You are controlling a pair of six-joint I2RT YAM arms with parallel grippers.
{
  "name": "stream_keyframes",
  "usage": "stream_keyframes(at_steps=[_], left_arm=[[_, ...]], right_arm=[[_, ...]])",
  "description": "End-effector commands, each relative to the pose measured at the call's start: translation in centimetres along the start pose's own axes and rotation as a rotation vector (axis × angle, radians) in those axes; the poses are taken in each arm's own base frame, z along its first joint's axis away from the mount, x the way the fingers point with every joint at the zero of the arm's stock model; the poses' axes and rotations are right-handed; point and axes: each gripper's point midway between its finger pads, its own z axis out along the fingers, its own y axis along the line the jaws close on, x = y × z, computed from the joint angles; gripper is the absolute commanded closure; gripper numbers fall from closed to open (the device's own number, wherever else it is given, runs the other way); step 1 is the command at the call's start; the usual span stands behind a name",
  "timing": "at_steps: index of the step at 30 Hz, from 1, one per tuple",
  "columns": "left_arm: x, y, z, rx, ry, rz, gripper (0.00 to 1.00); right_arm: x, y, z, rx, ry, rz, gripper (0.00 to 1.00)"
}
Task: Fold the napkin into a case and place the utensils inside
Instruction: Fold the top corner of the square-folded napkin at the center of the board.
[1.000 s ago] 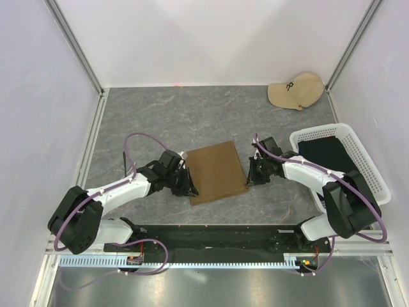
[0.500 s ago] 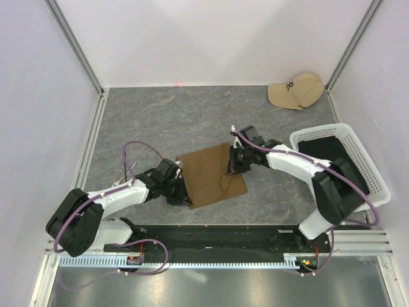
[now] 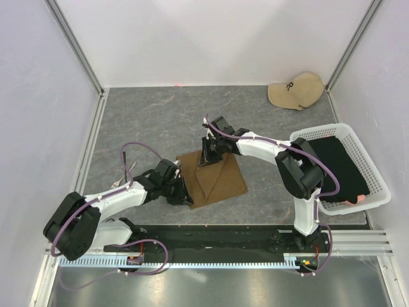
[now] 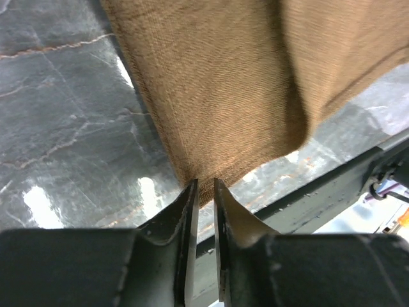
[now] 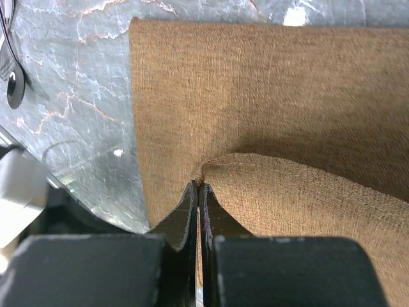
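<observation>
Where the arms are bolted at the near edge, the left gripper (image 3: 182,193) lies low on the grey marbled table (image 3: 147,121), its tips at the near left corner of the napkin (image 3: 223,182). Its own camera shows the fingers (image 4: 189,211) a narrow slit apart, with the cloth's hem running down to their tips. Whether they pinch that hem or only touch it cannot be told.

The olive-brown napkin rests mid-table between the two grippers, slightly skewed. It fills most of the right wrist view and about a third of the left, and the frame edges cut off its outer parts. One part is lifted and turned over the rest, leaving a diagonal crease in the overhead view.

At the napkin's far edge the right gripper (image 3: 206,158) is clamped tight on that raised flap. Its fingers meet with no gap, the caught bit of cloth is hidden between them, and the flap shadows the layer beneath. At the left edge of that wrist view a slim dark thing (image 5: 13,83) with a round end is partly cut off and too unclear to name.

Farther right stands a white mesh basket (image 3: 319,133), its near left part covered by the right arm. Black fabric (image 3: 339,160) lies inside, and a small orange-pink bit (image 3: 360,199) at its near end cannot be identified. A beige baseball cap (image 3: 296,89) sits in the far right corner.
</observation>
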Motion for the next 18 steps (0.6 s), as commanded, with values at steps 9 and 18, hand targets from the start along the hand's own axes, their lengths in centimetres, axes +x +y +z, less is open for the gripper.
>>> stream_keyframes(at_steps=[9, 18], left_arm=[[-0.8, -1.3, -2.0, 0.039, -0.071, -0.062, 0.78], [0.2, -0.2, -1.0, 0.025, -0.040, -0.084, 0.86]], right_arm=[[-2.2, 2.7, 0.6, -0.082, -0.019, 0.005, 1.00], [-2.8, 3.9, 1.5, -0.120, -0.017, 0.020, 1.00]])
